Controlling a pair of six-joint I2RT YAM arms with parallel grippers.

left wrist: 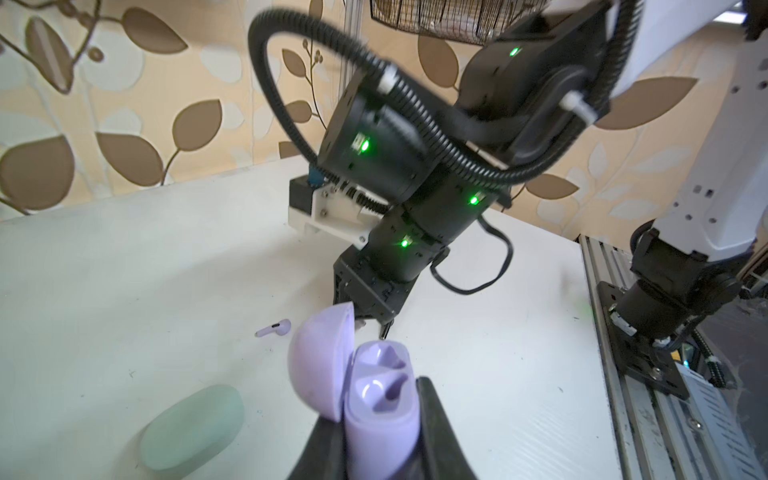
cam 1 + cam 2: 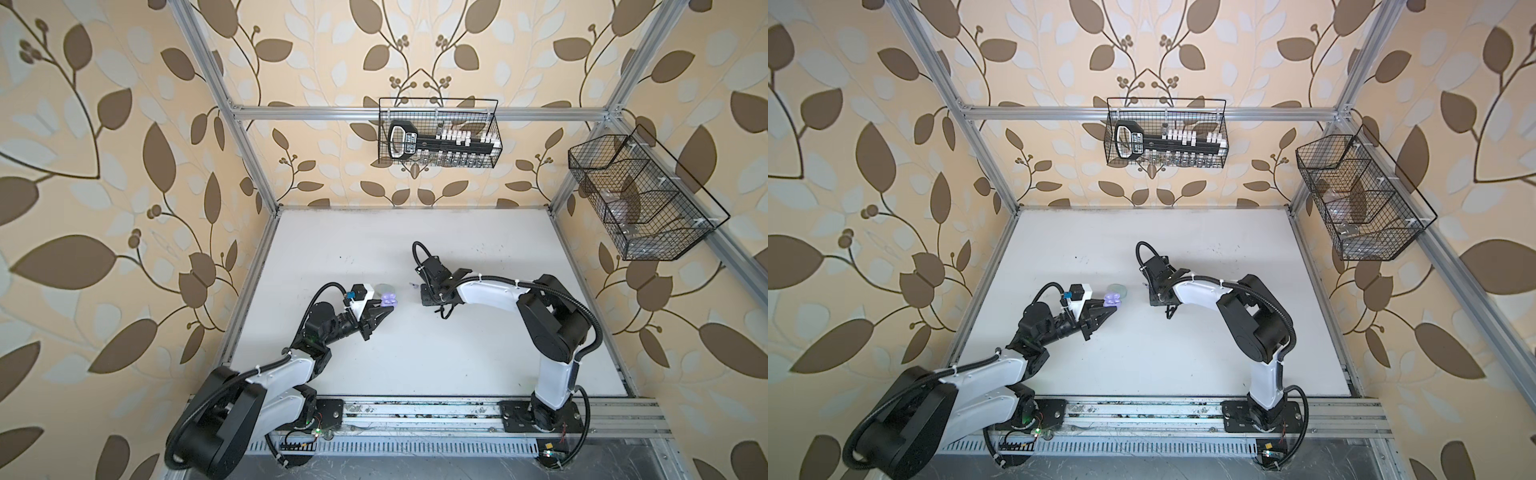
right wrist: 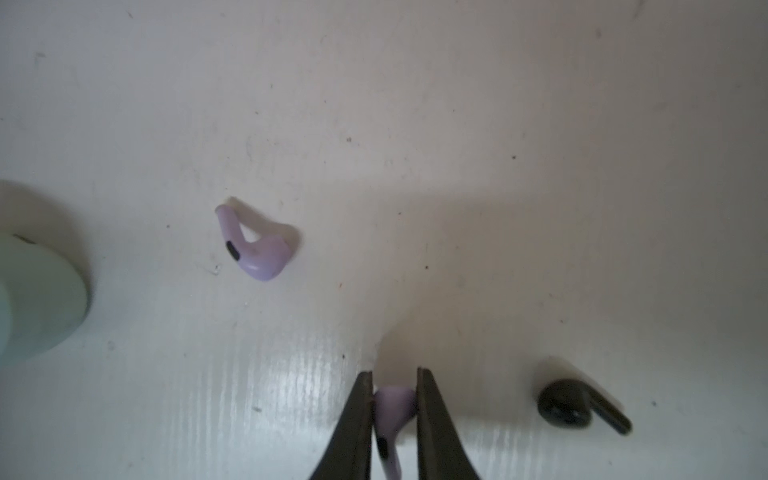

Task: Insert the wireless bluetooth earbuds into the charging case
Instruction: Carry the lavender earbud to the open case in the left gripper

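- The left gripper (image 1: 380,440) is clamped on the base of the lilac case (image 1: 374,374). The lid is swung open and both sockets are empty, likely to steady it for loading.
- The right gripper (image 3: 395,386) has its jaws narrowed onto 1 lilac earbud (image 3: 392,411) down at the table (image 3: 498,104), pinching its head.
- The other lilac earbud (image 3: 257,249) lies loose near the mint case (image 3: 37,299).
- 1 black earbud (image 3: 573,405) lies beside the right gripper.

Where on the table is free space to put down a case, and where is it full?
Free: the far table strip by the back wall, and the near stretch between the arm bases. Crowded: the middle, with lilac case, mint case and earbuds between left tool and right tool.
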